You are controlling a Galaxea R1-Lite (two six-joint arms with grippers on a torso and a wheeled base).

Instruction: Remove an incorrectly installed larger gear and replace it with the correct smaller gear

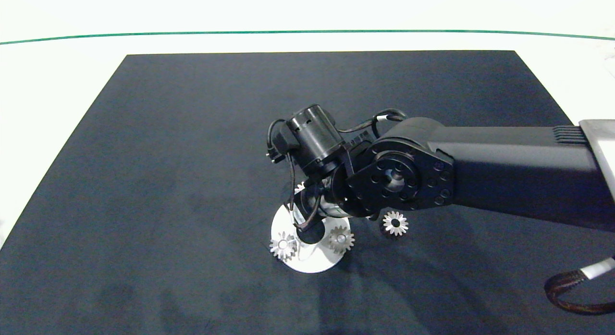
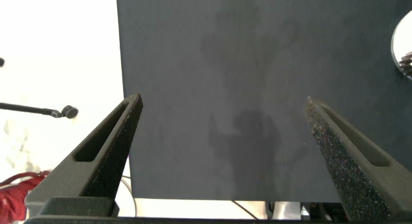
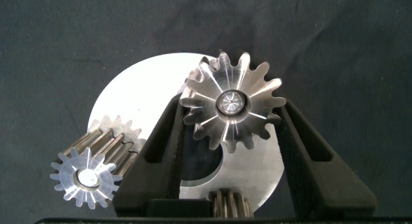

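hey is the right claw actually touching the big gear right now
Touching. In the right wrist view both fingers of the right claw press against the teeth of the larger gear from either side, above the round plate.

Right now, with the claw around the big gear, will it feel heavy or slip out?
The larger gear looks like thick solid metal, so it is probably stiff and heavy for its size. Its shiny teeth may be slippery, though the right claw squeezes both sides. On edge it could roll. The left claw waits open, aside.
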